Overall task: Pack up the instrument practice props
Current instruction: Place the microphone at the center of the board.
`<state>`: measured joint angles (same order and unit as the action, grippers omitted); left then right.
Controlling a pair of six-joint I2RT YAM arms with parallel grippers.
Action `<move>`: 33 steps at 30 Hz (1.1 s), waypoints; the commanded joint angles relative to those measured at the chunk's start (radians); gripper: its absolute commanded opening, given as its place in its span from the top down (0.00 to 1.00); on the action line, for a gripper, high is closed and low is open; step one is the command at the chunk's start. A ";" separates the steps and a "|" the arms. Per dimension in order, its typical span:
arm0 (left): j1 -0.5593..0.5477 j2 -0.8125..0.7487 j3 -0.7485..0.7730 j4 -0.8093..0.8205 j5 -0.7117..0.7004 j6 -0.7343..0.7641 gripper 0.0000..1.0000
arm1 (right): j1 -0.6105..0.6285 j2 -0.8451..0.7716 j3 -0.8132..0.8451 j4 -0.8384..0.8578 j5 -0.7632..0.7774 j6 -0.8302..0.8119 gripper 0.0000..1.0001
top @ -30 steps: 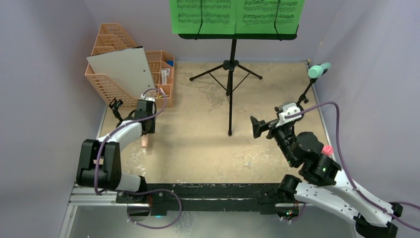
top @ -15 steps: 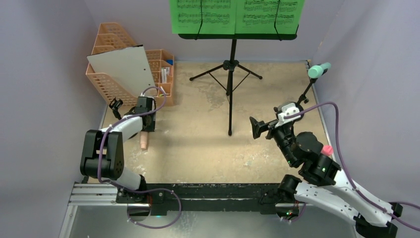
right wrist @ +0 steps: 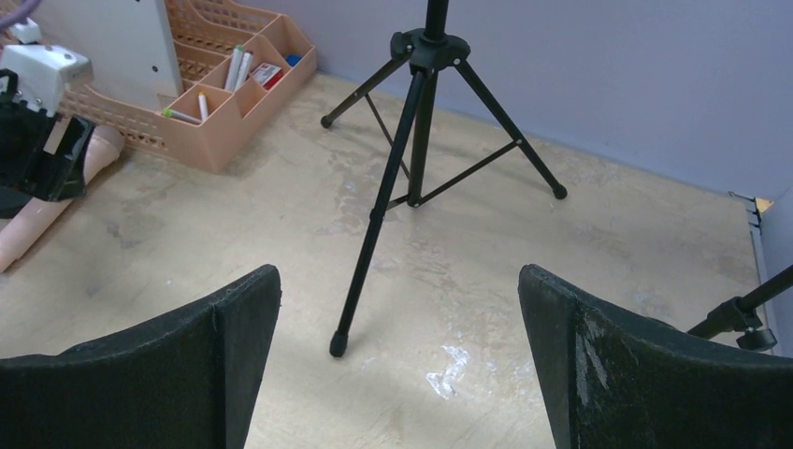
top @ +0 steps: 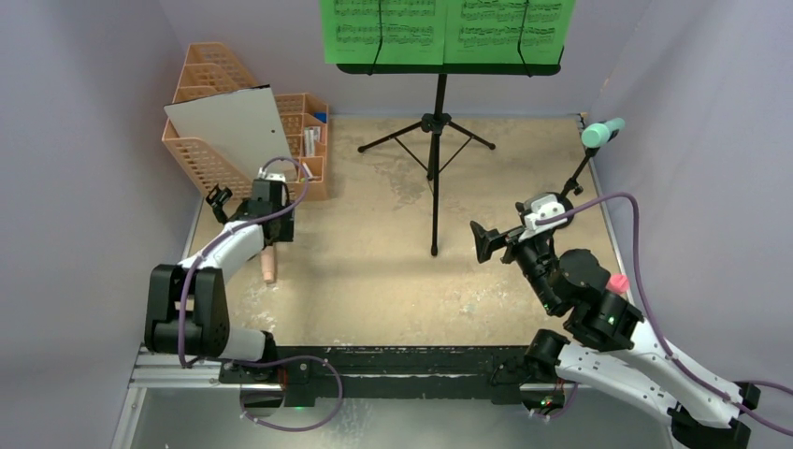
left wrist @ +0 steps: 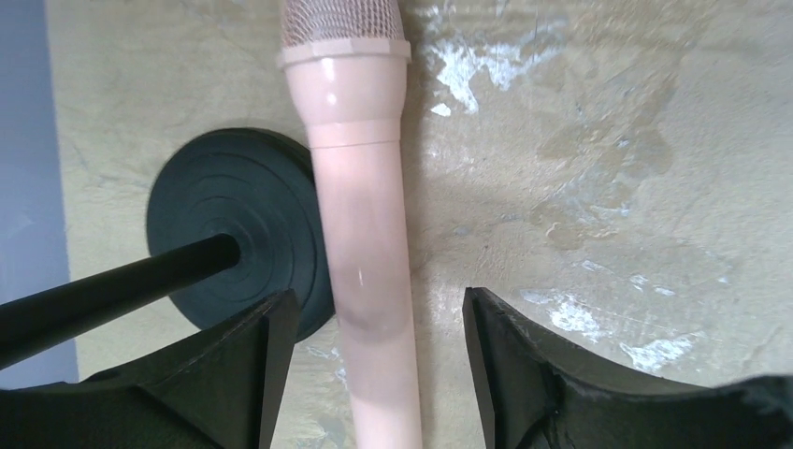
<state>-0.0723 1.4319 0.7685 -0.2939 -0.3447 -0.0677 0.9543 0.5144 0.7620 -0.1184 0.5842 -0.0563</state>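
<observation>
Around me, the orange mesh file organizer (top: 208,70) sits at the far left corner of the tan tabletop (top: 374,290). A grey-white board (top: 229,131) leans in it, and pens (right wrist: 236,67) stand in its low front compartments. At the far middle, the black music stand (top: 436,159) stands upright on its tripod legs. Two green sheet-music pages (top: 382,28) rest side by side on its desk. One tripod leg reaches toward me and plants its foot between my two arms. The mint microphone (top: 603,132) is perched in its black holder (top: 578,178) at the right edge, beside my right arm. The pink microphone (left wrist: 365,234) lies flat on the table near the left edge. Its mesh head points away from my wrist, and its body runs along the rim of the other holder's round black base (left wrist: 238,224). That holder's stem slants out past my left finger. My left gripper (left wrist: 374,304) points down over the pink handle with its jaws apart. There is one finger on each side, with bare table showing between each finger and the handle, so I grip nothing. My left arm is bent at the elbow and reaches out toward the organizer. My right gripper (right wrist: 400,281) is spread as wide as it goes and holds nothing. It hangs above the table, aimed left across it at the tripod, with the arm folded back over its base.
</observation>
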 commanded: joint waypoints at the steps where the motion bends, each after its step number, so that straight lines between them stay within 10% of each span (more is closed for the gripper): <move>1: 0.006 -0.089 -0.007 0.028 0.001 -0.012 0.31 | -0.002 0.000 -0.007 0.039 0.008 0.000 0.01; 16: -0.001 -0.381 -0.040 0.061 0.241 -0.048 0.22 | -0.002 0.040 -0.027 0.082 0.127 0.016 0.01; 33: -0.250 -0.729 -0.092 0.105 0.340 -0.050 0.11 | -0.003 0.228 0.001 0.054 0.386 0.269 0.01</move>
<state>-0.2955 0.7219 0.6697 -0.2211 -0.0605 -0.0937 0.9543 0.7197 0.7418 -0.1066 0.8768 0.1261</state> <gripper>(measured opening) 0.880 0.987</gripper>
